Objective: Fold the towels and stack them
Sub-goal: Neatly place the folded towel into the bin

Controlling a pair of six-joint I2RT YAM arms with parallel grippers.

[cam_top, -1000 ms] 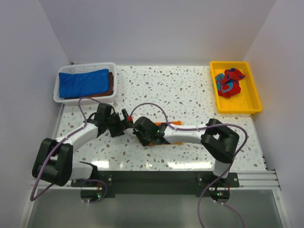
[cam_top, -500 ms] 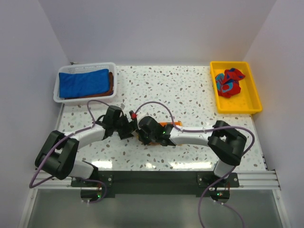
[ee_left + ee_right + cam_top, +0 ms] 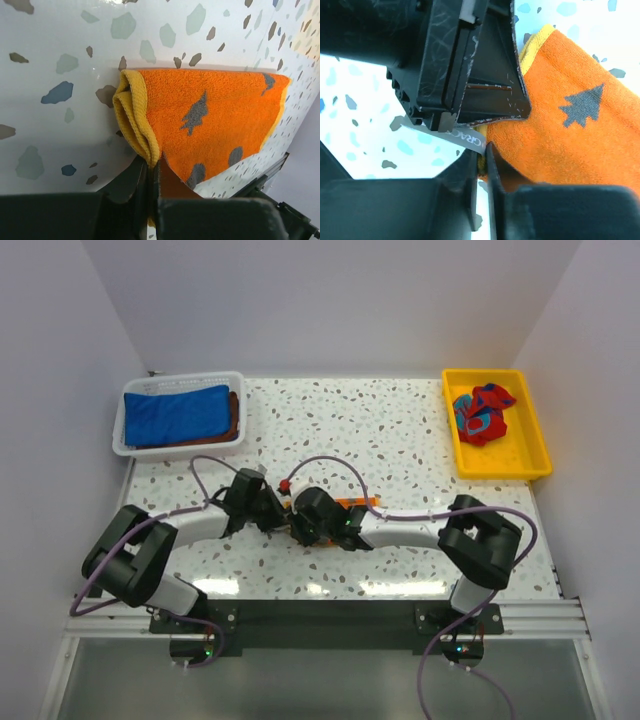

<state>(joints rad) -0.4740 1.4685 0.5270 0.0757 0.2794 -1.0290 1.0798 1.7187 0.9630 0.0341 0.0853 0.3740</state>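
Since a second ago the left arm has swung in toward table centre. Its jaws were wide then and are now closed. The right arm has risen slightly.

The left gripper (image 3: pixel 152 167) has its jaws pressed together, pinching the yellow-hemmed folded edge of the orange towel with grey spots (image 3: pixel 210 110). The right gripper (image 3: pixel 481 152) also has its jaws pressed together, nipping the same towel's edge right beside the left gripper. The two black heads are almost touching, and a small white label (image 3: pixel 462 139) sticks out between them.

The towel lies folded and flat on the white speckled tabletop (image 3: pixel 400 430), front middle. In the top view it is mostly hidden under the right arm, with only an orange strip showing.

Containers:
- The white lattice plastic basket (image 3: pixel 125 448) sits at the far left corner. It holds a folded royal blue towel (image 3: pixel 178 415) on top of a rust-brown towel (image 3: pixel 234 412), whose edge peeks out on the right side. I can't tell how many layers are underneath.
- The yellow plastic tray (image 3: pixel 500 470) sits at the far right corner. It holds one crumpled, unfolded red towel with blue patches (image 3: pixel 483 412) in the tray's far half.

Both containers are well apart from the grippers.
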